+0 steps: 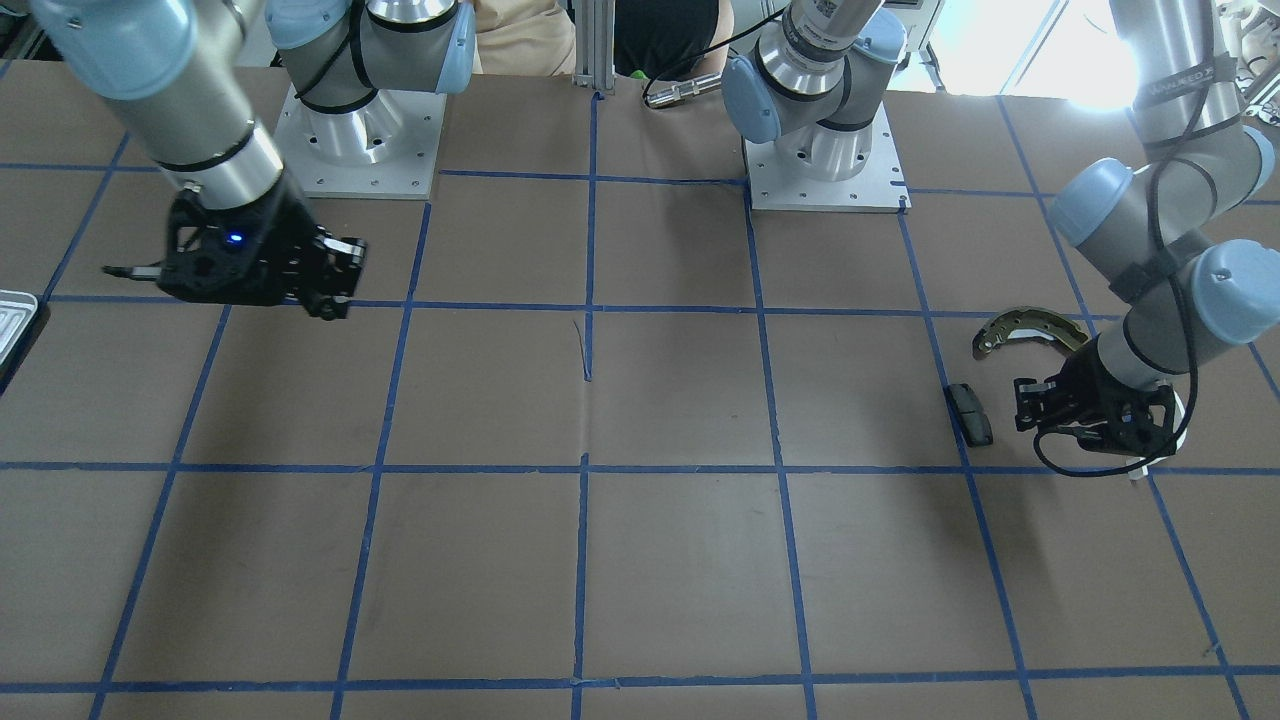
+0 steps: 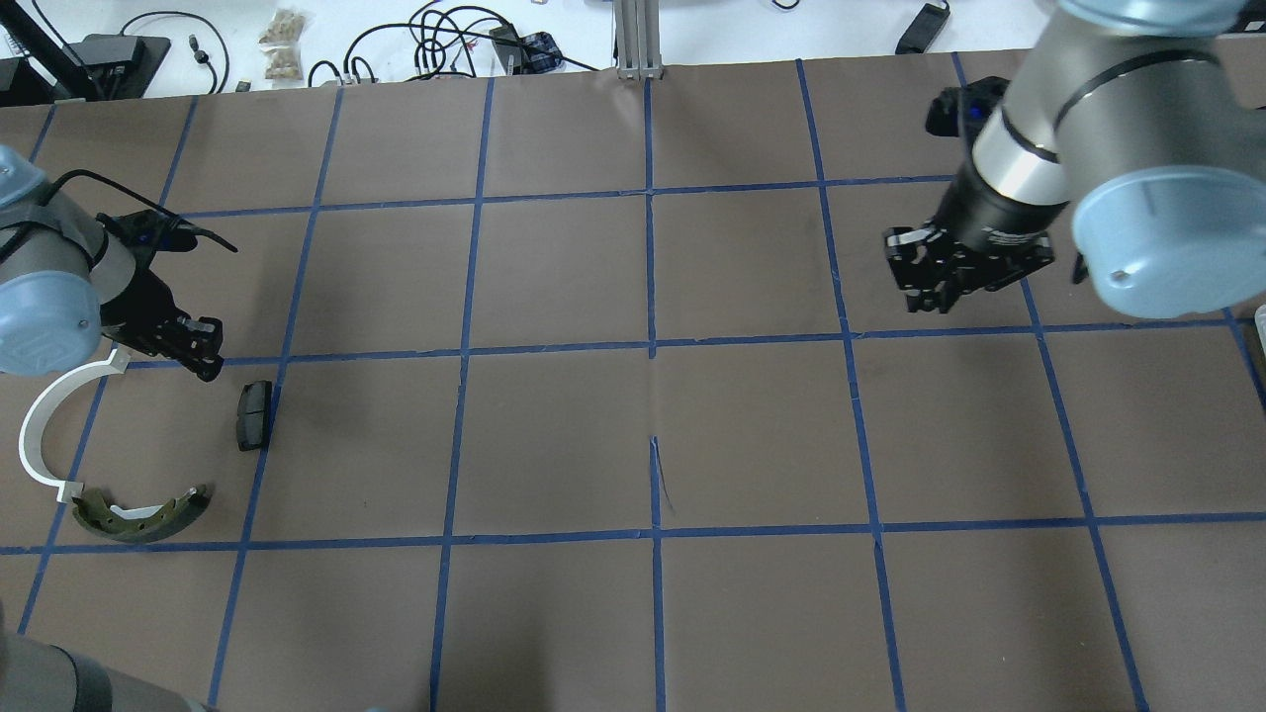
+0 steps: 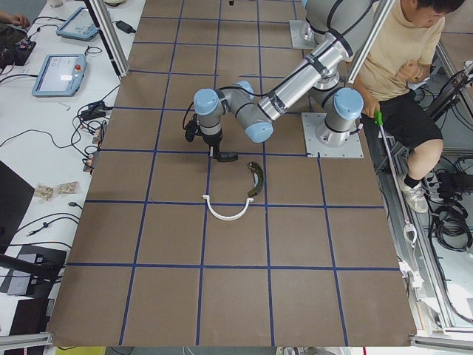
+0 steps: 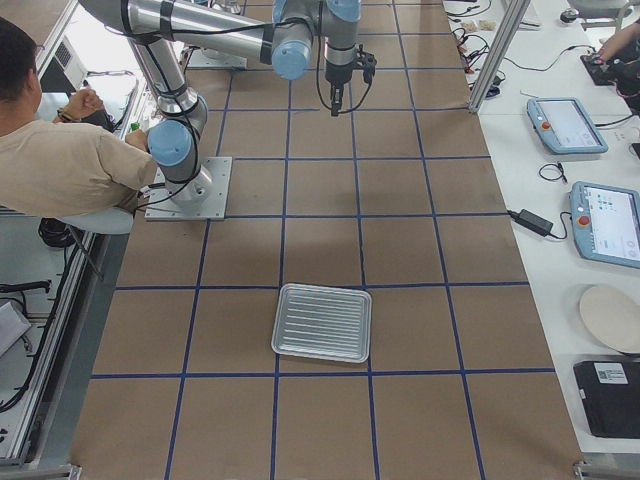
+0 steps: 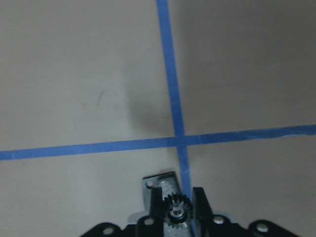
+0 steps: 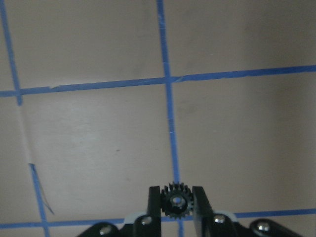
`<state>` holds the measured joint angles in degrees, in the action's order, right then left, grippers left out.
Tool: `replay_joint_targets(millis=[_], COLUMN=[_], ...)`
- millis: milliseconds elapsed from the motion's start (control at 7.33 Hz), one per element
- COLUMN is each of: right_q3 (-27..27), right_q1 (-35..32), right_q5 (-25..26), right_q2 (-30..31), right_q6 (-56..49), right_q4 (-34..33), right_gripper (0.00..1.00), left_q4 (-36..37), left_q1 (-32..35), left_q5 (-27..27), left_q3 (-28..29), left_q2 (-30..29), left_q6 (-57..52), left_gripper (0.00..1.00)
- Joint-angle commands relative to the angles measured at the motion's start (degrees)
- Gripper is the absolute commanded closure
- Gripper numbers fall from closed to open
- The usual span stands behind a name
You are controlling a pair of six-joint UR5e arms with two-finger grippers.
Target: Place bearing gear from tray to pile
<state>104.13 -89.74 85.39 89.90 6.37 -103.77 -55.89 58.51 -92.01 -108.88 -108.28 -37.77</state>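
My left gripper [image 2: 205,362] is shut on a small black bearing gear [image 5: 177,213] and hangs low over the pile, just above the black pad. The white plastic arc and the olive-grey brake shoe [image 2: 143,514] lie beside it. My right gripper [image 2: 925,287] is shut on a second black bearing gear [image 6: 176,200] and holds it above bare table. The silver tray [image 4: 322,322] lies at the table's far right end, apart from both grippers; only its corner [image 1: 15,310] shows in the front-facing view.
Brown paper with a blue tape grid [image 2: 651,351] covers the table. Both arm bases [image 1: 822,170] stand at the robot's edge. A seated person [image 3: 403,66] is behind them. Cables and tablets [image 4: 568,125] lie on side benches.
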Motion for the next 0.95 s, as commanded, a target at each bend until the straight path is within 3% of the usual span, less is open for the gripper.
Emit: replay_joint_targets(millis=[0, 136, 273, 409, 545, 682, 818], right_q3=[-0.24, -0.42, -0.59, -0.60, -0.51, -0.33, -0.68], right_q1=[-11.63, -16.90, -21.13, -23.61, -25.38, -25.48, -25.40], right_q5=[-6.09, -5.24, -4.62, -1.31, 0.29, 1.26, 1.36], right_q2=[-7.68, -13.29, -17.96, -21.75, -23.96, -24.16, -24.25], right_q6=[19.05, 24.43, 26.92, 27.38, 27.56, 27.47, 27.73], right_q4=[-11.56, -19.11, -24.76, -28.12, -31.02, -30.79, -30.62], right_gripper=[0.93, 0.93, 0.92, 0.93, 0.92, 0.50, 0.02], left_q4=[3.05, 4.81, 4.83, 4.48, 4.04, 1.34, -3.39], left_q1=[-2.00, -1.91, -1.04, -0.51, 0.62, 3.85, 8.50], left_q5=[0.07, 0.33, 0.34, 0.16, 1.29, 1.39, 1.22], left_q3=[-1.15, -0.63, -0.54, -0.37, 0.16, 1.82, 4.53], left_q2=[-2.45, -2.46, -1.59, -0.54, 0.60, 1.83, 2.72], left_q6=[-1.87, -1.35, -0.73, 1.01, 1.90, 3.83, 11.24], left_gripper=[0.90, 0.40, 0.19, 0.08, 0.03, 0.02, 0.02])
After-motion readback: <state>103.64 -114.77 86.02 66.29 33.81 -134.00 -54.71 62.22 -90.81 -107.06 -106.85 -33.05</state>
